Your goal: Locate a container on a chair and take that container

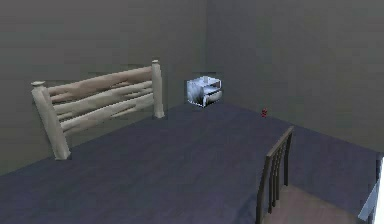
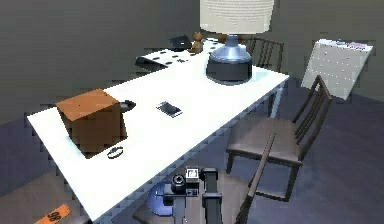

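Note:
A dark wooden chair (image 2: 283, 135) with a brown seat stands at the white table's (image 2: 200, 130) right side, and a second chair (image 2: 250, 185) stands nearer, by the table's near corner. The back of a third chair (image 2: 265, 50) rises behind the lamp. On the table rests a brown box (image 2: 92, 120). My arm comes up from the bottom edge, and the gripper (image 2: 181, 184) sits low at the table's near edge; I cannot tell whether it holds anything. In the forward view, a dark chair (image 1: 276, 178) stands at the lower right.
The table carries a large lamp (image 2: 231, 60) with a cream shade, a phone (image 2: 169, 108), a small ring (image 2: 116, 152) and dark items at the far end (image 2: 178, 45). A white slatted thing (image 2: 335, 65) stands at the right. A grey-white box (image 1: 204, 90) sits beyond the wooden headboard (image 1: 100, 105).

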Motion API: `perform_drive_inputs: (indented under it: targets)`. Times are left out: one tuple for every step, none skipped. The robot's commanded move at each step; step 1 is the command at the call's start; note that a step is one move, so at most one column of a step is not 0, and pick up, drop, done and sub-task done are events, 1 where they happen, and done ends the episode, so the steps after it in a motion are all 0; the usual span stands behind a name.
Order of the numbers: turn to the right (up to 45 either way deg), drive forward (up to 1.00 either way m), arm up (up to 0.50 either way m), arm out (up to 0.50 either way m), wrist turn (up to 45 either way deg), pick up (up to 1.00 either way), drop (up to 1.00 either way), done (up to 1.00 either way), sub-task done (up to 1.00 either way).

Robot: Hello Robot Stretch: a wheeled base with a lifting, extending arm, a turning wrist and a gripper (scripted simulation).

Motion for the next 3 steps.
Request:
perform_drive_inputs:
  targets:
    - [0.0, 0.0, 0.0, 0.0, 45.0, 0.0, 0.0, 0.0, 0.0]
    - [0.0, 0.0, 0.0, 0.0, 45.0, 0.0, 0.0, 0.0, 0.0]
    - [0.0, 0.0, 0.0, 0.0, 45.0, 0.0, 0.0, 0.0, 0.0]
